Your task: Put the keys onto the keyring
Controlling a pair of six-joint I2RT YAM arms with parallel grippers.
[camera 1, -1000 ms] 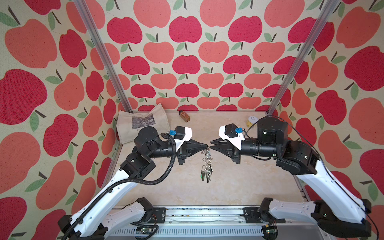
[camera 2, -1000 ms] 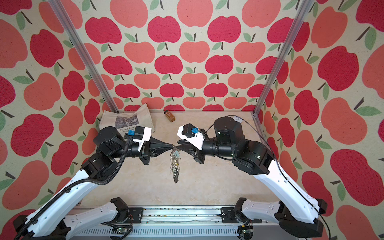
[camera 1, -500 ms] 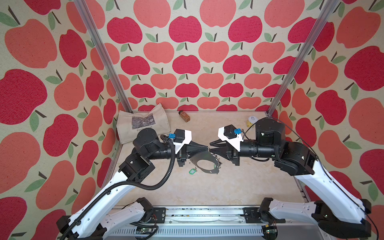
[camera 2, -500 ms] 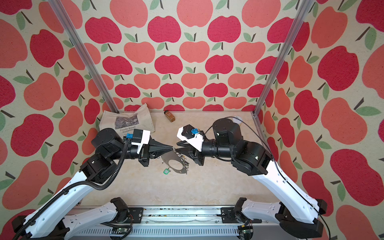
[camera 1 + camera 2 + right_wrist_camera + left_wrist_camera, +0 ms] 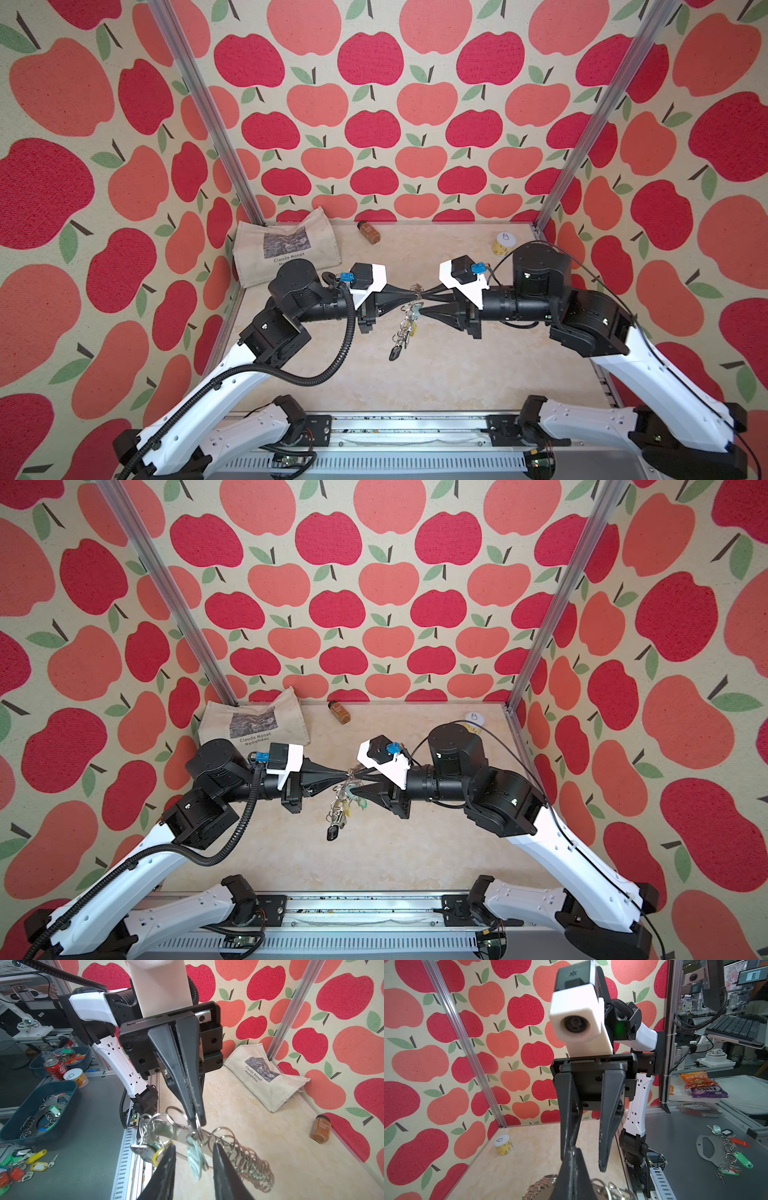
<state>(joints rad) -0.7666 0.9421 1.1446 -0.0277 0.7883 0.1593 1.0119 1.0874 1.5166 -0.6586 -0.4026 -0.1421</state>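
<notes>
**Right fingers let go; the tagged key hangs on the keyring**

We are working inside apple-printed fabric walls (image 5: 374,124), over a pale beige marbled table (image 5: 457,374). Our white-and-black left arm (image 5: 208,395) and right arm (image 5: 644,374) meet nose to nose above the middle of the table. A cream cloth tote bag with a printed picture (image 5: 286,249) slumps in the far left corner. A small yellow tin with a white lid (image 5: 503,243) and a little brown spice jar (image 5: 369,232) sit by the far wall, well apart from the work.

Between the arms hangs the keyring (image 5: 405,322), a flat grey metal oval plate edged with small silver split rings (image 5: 251,1165). The left fingers (image 5: 195,1115) are pressed together, pinching its upper edge. A black fob (image 5: 395,353) dangles lowest in the bunch.

Half a second ago the plate was swung up flat, with its big hole facing the top cameras. Now it has dropped back to hang edge-on in both top views. Over the same second the right fingers (image 5: 218,1154) have parted. They now stand spread, and we see nothing gripped between them.

The key with the pale whitish-mint plastic tag (image 5: 195,1159) hangs from the plate's ringed edge, between those spread fingers. We cannot pick its metal blade out from the neighbouring keys.

We judge that the key is threaded on and that this release closes the step. It may only be hooked partway into the ring, though. The left pinch should hold while the right arm stays at the keyring and closes its fingers again.
</notes>
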